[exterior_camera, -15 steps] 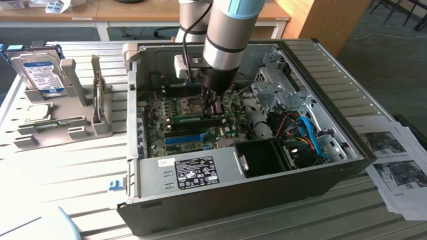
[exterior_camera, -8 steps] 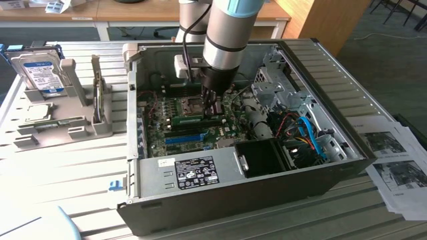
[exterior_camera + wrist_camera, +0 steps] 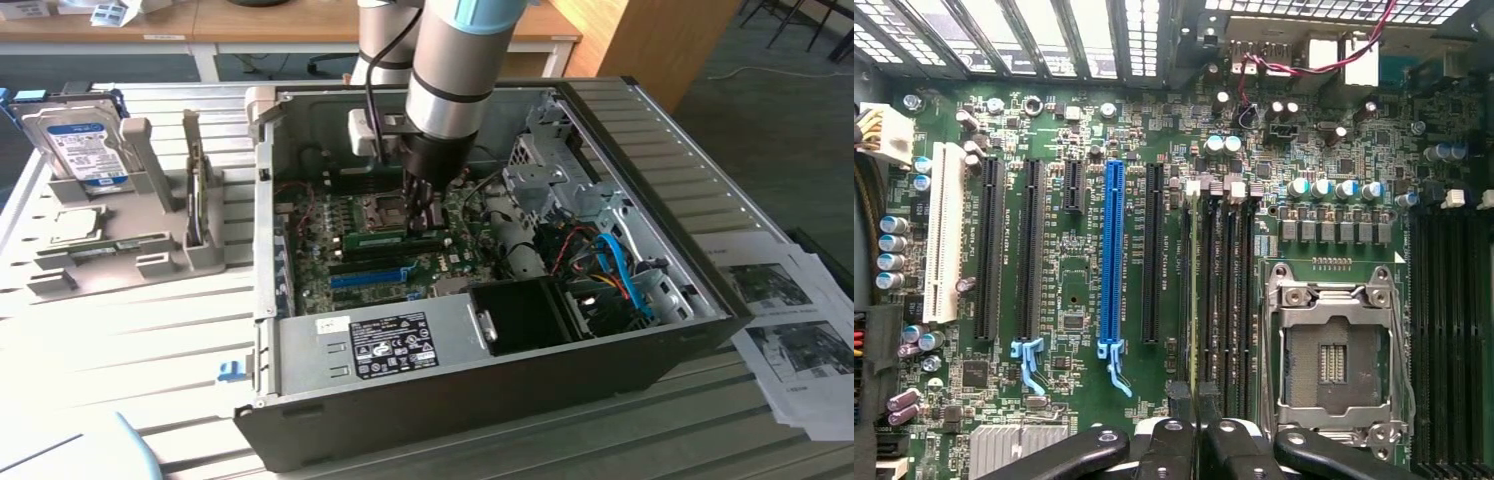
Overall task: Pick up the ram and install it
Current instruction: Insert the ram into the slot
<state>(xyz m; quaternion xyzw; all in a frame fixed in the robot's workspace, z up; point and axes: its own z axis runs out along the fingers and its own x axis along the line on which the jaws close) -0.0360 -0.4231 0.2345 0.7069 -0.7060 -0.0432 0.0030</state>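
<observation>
The arm reaches down into the open case (image 3: 667, 140), which lies on its side on the slatted table (image 3: 160, 330); the gripper (image 3: 430, 222) is low over the motherboard, near its middle; the two dark fingers (image 3: 1179, 405) are drawn close together and clamped on the ram (image 3: 1195, 290), which shows there as a thin edge running away from the fingertips along the bank of dark memory slots; that bank lies between the blue slot (image 3: 1113, 250) and the CPU socket (image 3: 1332, 350); in the exterior view the ram (image 3: 380, 239) is a green strip with a pale label, standing on its long edge just above the blue slot (image 3: 367, 277); whether it is fully seated in a slot I cannot tell; outside the case, towards the exterior view's left, a hard drive (image 3: 83, 150) leans in a grey holder (image 3: 147, 250); printed sheets (image 3: 787, 310) lie on the exterior view's right.
</observation>
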